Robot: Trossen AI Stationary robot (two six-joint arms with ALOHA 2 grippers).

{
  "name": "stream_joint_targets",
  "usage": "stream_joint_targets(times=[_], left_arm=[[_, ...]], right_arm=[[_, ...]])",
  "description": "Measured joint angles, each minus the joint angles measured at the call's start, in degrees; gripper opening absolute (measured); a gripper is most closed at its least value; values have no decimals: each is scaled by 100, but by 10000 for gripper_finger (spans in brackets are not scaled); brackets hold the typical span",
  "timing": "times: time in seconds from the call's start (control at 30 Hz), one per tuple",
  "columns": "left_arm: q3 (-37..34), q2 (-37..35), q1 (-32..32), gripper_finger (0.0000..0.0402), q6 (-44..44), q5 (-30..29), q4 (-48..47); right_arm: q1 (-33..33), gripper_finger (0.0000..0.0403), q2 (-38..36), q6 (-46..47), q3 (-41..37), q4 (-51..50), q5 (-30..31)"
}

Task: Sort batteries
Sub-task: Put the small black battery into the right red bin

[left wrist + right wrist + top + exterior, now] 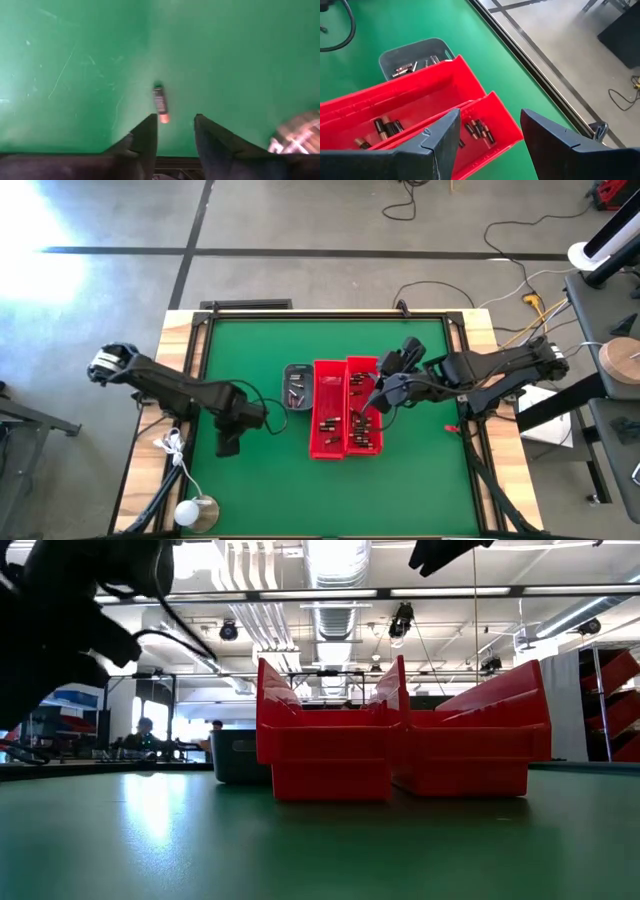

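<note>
One small dark battery [160,103] with an orange-red end lies alone on the green mat, just beyond my left gripper's [175,120] fingertips. That gripper [232,442] points down over the mat left of the bins, open and holding nothing. Two long red bins [329,408] [364,405] stand side by side at mid table, with several batteries [385,127] [479,131] lying on their floors. A small grey tray [297,386] beside the left bin holds several more batteries [402,70]. My right gripper [490,120] hangs open above the right bin [495,115], clear of it.
The green mat [250,350] has bare room to the left of the bins and along the near side. A black frame [180,330] borders it. A white cable and a white ball-shaped object on a round base lie at the near left corner.
</note>
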Motion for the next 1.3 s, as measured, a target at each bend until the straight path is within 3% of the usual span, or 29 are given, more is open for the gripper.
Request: stream_joint_targets(times=[0.17, 0.33, 0.5, 0.67, 0.9, 1.13, 1.3], left_arm=[[-2, 519, -641, 139, -210, -11, 125], [-49, 924, -1379, 142, -344, -91, 483], [-168, 1291, -1832, 138, -1096, -400, 1360], [-343, 1523, -2114, 107, -1899, -319, 2027], [-363, 1515, -2228, 15, -2938, -776, 2012], [-277, 1421, -2344, 10, -2773, -984, 1949], [-188, 834, -2408, 3, -2441, -1209, 2044]], right_arm=[[2, 201, 0, 27, -43, -22, 0], [13, 201, 0, 29, -50, -171, -32], [28, 201, 0, 73, -52, -254, -48], [28, 201, 0, 71, -52, -279, -48], [28, 201, 0, 74, -52, -265, -46], [52, 201, -29, 126, -49, -241, -51], [52, 201, -187, 199, 256, -233, -464]])
